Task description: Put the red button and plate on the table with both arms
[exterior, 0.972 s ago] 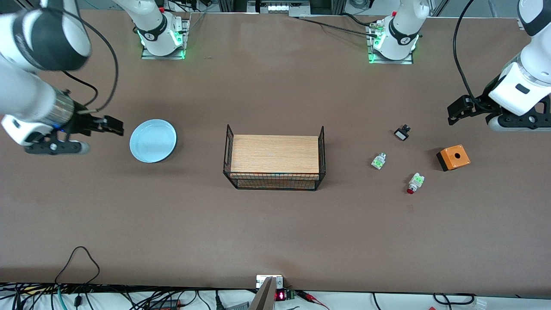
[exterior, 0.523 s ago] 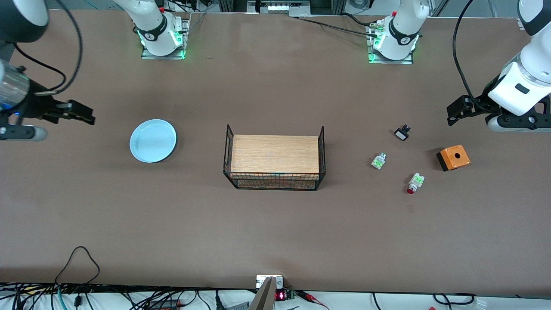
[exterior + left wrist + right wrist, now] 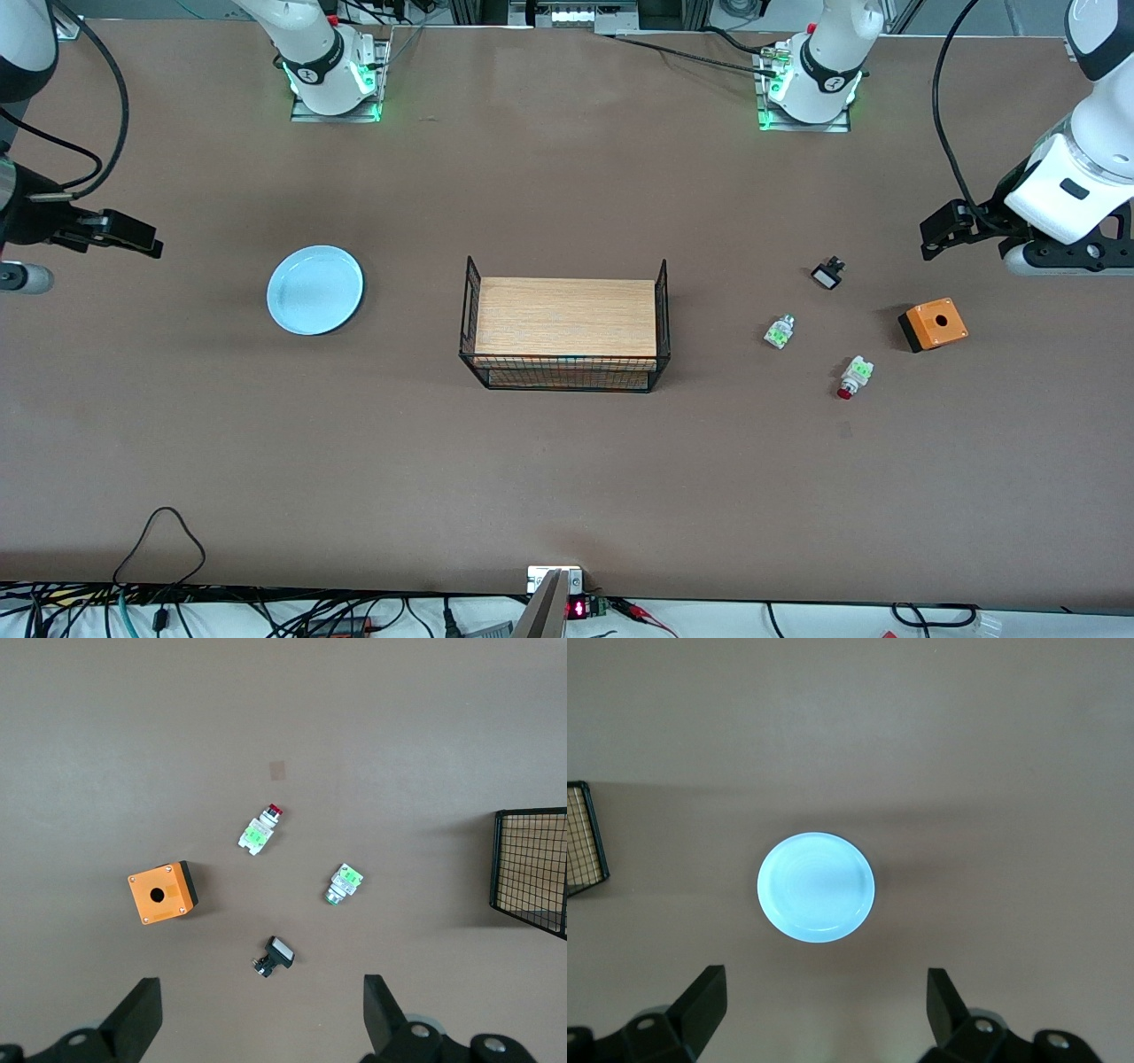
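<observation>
— What do you see at the right arm's end of the counter (image 3: pixel 567 478)?

— My right fingers (image 3: pixel 133 235) hang above bare counter at that end, spread wide apart with nothing between them. In my right wrist view the plate (image 3: pixel 816 888) lies flat, well clear of my fingertips (image 3: pixel 704 997). It sits on the counter between my right fingers and the wire basket (image 3: pixel 564 324), apart from both.

— And the middle?

— The basket stands there, a wooden board inside it.

— Toward the left arm's end?

— Four small things lie scattered, none touching. The green-white part (image 3: pixel 779 331) is closest to the basket. The black-and-white part (image 3: pixel 827 273) lies farther from the front camera. The red button (image 3: pixel 854 376) lies on its side nearest the front camera, its red cap pointing toward that camera. The orange box (image 3: pixel 933 323) sits closest to the left arm's end.

— And your left fingers?

— My left fingers (image 3: pixel 941 227) hover above counter near the orange box, apart and empty; I wait there.
</observation>
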{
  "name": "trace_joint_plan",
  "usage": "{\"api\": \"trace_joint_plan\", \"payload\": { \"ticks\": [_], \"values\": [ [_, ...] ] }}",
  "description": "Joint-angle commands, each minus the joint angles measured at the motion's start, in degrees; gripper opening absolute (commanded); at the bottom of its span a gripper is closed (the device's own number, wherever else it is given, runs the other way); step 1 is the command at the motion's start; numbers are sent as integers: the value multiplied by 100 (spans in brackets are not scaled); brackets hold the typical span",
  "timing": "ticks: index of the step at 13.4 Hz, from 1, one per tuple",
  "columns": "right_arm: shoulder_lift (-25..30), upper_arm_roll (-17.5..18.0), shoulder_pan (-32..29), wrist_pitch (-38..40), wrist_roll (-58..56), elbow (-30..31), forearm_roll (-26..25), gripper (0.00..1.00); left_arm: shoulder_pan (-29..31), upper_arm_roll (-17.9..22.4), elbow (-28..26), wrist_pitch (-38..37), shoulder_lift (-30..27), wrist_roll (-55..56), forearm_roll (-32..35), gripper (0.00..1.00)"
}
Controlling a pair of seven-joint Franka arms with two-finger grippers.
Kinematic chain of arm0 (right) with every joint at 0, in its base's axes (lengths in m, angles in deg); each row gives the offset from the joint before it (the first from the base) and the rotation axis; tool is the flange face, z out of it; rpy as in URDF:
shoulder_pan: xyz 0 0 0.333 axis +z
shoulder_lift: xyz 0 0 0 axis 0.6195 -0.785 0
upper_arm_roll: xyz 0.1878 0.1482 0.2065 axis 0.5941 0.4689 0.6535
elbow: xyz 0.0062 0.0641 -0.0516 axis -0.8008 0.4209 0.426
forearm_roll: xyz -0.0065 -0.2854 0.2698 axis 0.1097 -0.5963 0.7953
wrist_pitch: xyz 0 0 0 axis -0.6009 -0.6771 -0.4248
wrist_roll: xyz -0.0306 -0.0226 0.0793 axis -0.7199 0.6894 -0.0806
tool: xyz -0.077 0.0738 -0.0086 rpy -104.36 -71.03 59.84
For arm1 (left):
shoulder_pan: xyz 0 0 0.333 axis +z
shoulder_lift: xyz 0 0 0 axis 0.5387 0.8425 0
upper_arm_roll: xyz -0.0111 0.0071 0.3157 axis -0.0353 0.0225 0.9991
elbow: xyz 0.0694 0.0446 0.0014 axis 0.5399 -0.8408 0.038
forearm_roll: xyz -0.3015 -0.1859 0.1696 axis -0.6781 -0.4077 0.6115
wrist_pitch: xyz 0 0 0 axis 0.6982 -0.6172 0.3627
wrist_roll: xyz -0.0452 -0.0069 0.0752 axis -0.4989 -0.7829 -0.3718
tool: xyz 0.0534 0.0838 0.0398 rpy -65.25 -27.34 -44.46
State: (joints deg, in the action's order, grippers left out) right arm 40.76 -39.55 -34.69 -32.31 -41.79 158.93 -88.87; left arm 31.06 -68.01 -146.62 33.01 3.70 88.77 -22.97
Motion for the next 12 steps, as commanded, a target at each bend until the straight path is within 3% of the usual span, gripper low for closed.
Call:
{"api": "trace_joint_plan", "payload": {
  "ticks": [1,3,12],
  "values": [
    [384,-15,27,-264,-124,503,-35,100,30,-12,201,-138,98,3,-68,100],
    [640,-15,27,-406,-115,733,18,100,39,-12,201,-130,107,-15,-76,100],
    [579,-6,19,-318,-141,487,27,100,22,-12,210,-147,98,-41,-76,100]
  ]
}}
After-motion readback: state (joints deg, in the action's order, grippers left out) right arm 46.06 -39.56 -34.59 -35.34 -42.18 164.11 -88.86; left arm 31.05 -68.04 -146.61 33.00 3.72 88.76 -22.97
